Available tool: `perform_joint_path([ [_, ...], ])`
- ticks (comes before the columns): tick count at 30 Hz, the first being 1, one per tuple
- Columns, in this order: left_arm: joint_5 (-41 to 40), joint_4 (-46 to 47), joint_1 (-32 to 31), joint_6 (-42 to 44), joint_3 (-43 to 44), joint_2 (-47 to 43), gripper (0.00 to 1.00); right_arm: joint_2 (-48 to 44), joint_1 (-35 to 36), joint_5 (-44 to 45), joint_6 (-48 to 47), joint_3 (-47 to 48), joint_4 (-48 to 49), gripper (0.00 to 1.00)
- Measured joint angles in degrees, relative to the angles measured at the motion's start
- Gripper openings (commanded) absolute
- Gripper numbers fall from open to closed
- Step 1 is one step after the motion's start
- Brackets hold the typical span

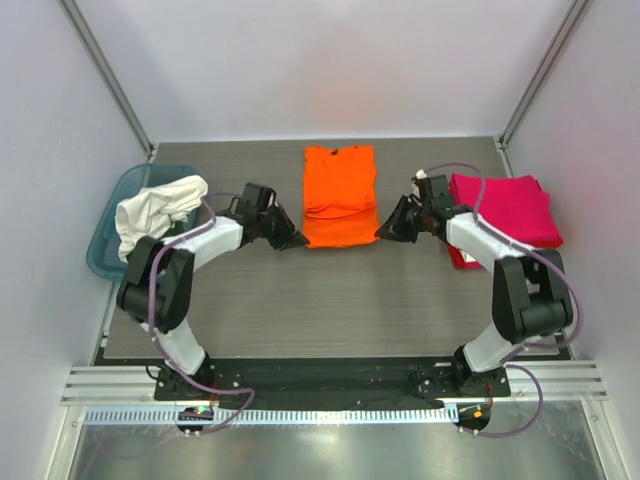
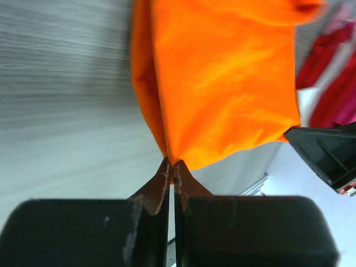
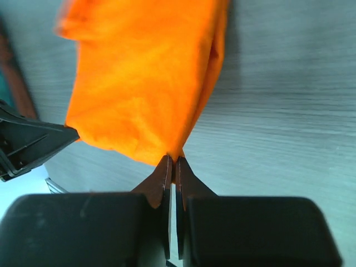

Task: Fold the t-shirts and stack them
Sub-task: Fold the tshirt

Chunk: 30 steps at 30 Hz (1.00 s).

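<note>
Orange shirt: we find it on the far middle of the table, long axis near-to-far, collar away from the arms.
Left gripper: clamped on near-left corner.
Right gripper: clamped on near-right corner.

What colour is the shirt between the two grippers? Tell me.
The t-shirt is bright orange; the top external view shows it best.
</note>
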Motion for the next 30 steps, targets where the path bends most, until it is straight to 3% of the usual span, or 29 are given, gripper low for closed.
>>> perform_joint_path([
  [6,-0.37,-2.67,-0.04,1.38,-0.66,-11.06,0.00,-13.27,0.02,0.79,-0.24,-1.20,-1.33,0.01],
  [15,-1.84,-3.21,-6.08,0.44,-18.75,-21.75,0.00,-22.69,0.81,0.04,0.00,-20.24,-3.98,0.01],
  [19,-2.78,-3.65,-9.40,-1.01,-22.77,-25.14,0.00,-27.61,1.03,-0.72,0.46,-25.35,-5.33,0.01],
  [30,-4.87,-5.88,-12.98,-3.98,-25.03,-35.23,0.00,-38.77,1.03,-1.11,0.55,-25.75,-11.06,0.01],
])
